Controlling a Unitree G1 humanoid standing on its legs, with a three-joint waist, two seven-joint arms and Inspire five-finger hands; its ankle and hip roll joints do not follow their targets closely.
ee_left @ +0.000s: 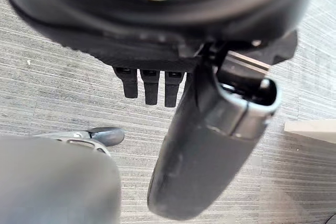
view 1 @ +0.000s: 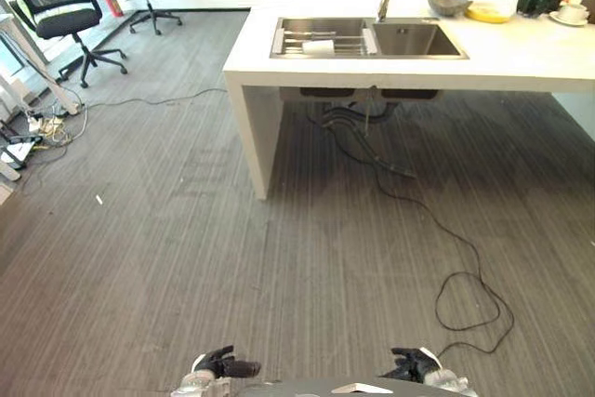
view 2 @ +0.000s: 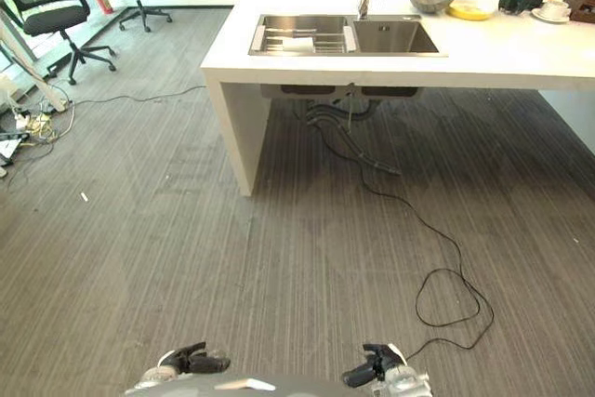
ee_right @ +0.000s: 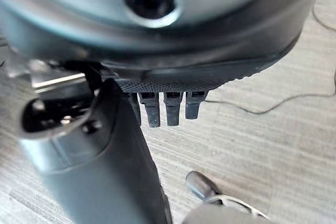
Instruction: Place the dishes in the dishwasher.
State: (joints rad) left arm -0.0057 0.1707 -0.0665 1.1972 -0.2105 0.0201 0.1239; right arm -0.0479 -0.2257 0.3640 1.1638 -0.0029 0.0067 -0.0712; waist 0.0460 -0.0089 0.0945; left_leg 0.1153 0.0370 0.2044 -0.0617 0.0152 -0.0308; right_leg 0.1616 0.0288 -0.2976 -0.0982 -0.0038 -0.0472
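Both robot hands, left and right, empty with fingers straight; white counter, sink beyond, no readable print.

The bench looks smooth, matt white; its sink is brushed, shiny metal. The floor is ribbed grey carpet. A glossy yellow plate sits beside a dull grey bowl.

Right hand over grey striped floor, holding nothing, fingers straight, thumb sticking out beside them. Nothing touching it.
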